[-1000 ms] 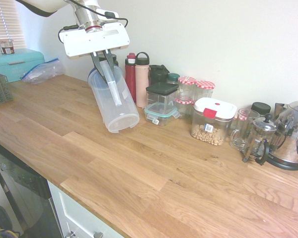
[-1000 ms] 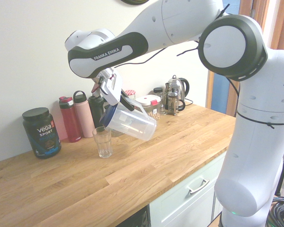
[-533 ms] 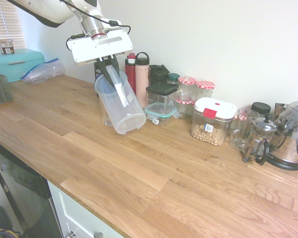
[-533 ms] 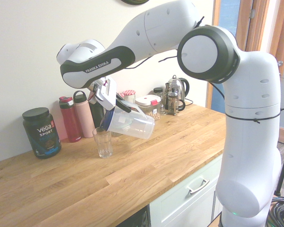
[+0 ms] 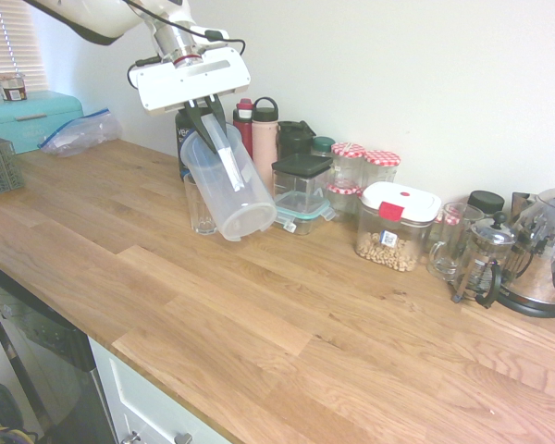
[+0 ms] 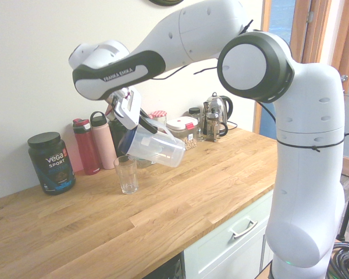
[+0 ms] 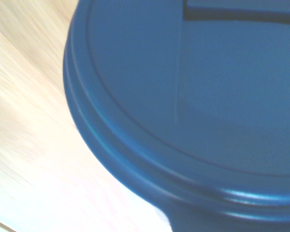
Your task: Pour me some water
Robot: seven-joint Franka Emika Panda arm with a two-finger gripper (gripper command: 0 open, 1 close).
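Note:
A clear plastic pitcher (image 5: 229,188) with a blue lid (image 7: 193,106) hangs tilted above the wooden counter (image 5: 287,314). My gripper (image 5: 210,125) is shut on its handle. In the second exterior view the pitcher (image 6: 153,147) leans with its lid end (image 6: 124,144) lowered toward an empty drinking glass (image 6: 127,174). That glass (image 5: 200,207) stands upright on the counter, partly hidden behind the pitcher in the first exterior view. The blue lid fills most of the wrist view. No water shows in the pitcher or the glass.
Along the wall stand a black Vega tub (image 6: 51,162), a red bottle (image 6: 86,146), a pink bottle (image 6: 104,140), storage containers (image 5: 300,191), checkered-lid jars (image 5: 365,171), a nut container (image 5: 395,226), a French press (image 5: 481,259) and a kettle (image 5: 548,250). A teal box (image 5: 28,116) sits far left.
The pitcher has moved toward the wall, and now tilts less steeply. The glass, hidden behind it a second ago in the first exterior view, now shows beside it.

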